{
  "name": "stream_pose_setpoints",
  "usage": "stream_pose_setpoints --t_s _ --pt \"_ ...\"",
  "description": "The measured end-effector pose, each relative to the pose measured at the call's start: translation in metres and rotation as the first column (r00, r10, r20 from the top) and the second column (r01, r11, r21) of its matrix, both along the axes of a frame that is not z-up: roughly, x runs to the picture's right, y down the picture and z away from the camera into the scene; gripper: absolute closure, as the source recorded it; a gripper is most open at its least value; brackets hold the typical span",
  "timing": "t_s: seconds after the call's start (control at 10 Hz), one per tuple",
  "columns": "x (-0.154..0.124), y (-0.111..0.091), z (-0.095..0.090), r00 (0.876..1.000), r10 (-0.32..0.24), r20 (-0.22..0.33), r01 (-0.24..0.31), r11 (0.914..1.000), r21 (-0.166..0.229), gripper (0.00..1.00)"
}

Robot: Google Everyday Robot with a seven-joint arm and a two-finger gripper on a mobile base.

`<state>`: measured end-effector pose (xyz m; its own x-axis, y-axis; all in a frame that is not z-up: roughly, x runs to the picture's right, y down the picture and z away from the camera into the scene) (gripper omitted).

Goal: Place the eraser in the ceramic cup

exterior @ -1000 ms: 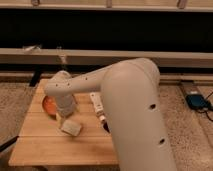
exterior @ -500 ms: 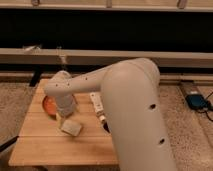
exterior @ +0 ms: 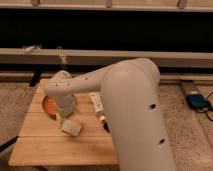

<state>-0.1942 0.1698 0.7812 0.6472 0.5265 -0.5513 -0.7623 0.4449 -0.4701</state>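
Gripper (exterior: 62, 117) low over the left half of the wooden table (exterior: 45, 147), at the end of a thick white arm (exterior: 130, 110); jaws spread wide, nothing seen held. Just in front of the gripper, toward the camera and slightly right: a beige sponge-like block (exterior: 71, 128), soft-cornered, set askew on the planks. Just behind and left of the gripper: a shallow orange bowl (exterior: 47, 104), round and glossy, partly covered by the wrist. Right of the gripper, apart from it: a long white stick-shaped object (exterior: 96, 103), lying lengthwise away from the camera. Further right and nearer the camera: the eraser (exterior: 105, 126), a small dark lump, half hidden against the edge of the arm's big smooth link. Open board in front of the gripper, out to the near edge and the left corner; right side blocked by the arm. Table of pale wooden planks, straight-edged; speckled floor (exterior: 15, 105) around it.
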Motion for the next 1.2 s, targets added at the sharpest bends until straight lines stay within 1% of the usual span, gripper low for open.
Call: stream_pose_setpoints --t_s 1.0,1.2 --pt "0.001 0.000 0.000 1.000 -0.001 -0.002 0.001 1.0000 0.002 0.20" --pt "0.006 0.003 -0.016 1.000 0.000 -0.023 0.000 0.9999 0.017 0.20"
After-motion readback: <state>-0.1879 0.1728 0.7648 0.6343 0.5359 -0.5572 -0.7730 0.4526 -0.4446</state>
